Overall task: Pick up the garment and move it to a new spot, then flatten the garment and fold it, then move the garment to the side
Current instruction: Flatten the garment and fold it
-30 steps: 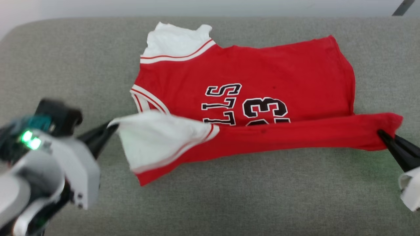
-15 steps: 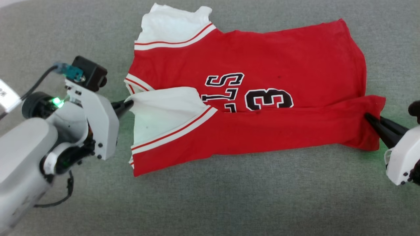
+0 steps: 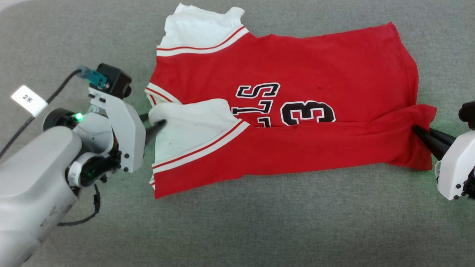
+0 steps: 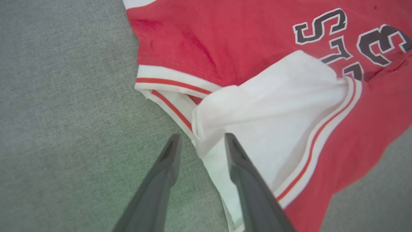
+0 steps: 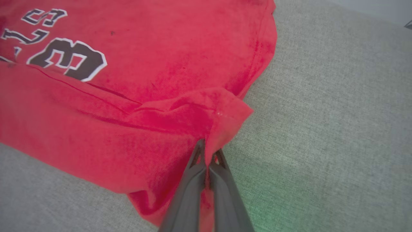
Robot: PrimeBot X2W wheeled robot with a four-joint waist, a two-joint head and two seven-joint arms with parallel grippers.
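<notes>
The garment, a red shirt with white sleeves and black lettering, lies spread on the grey fabric surface. Its near edge is folded up over the printed front. At the shirt's left end my left gripper stands open. In the left wrist view its fingers are apart, with the edge of the white sleeve lying loose between them, and the left gripper grips nothing. On the right, my right gripper is shut on the red hem corner, and the right gripper pinches that fabric just above the surface.
The grey surface extends well beyond the shirt to the front and right. A cable with a white tag runs along my left arm at the far left.
Both grippers carried the near edge over the shirt's front and laid it down. The left gripper then opened and let go of the white sleeve. The camera view also shifted.
</notes>
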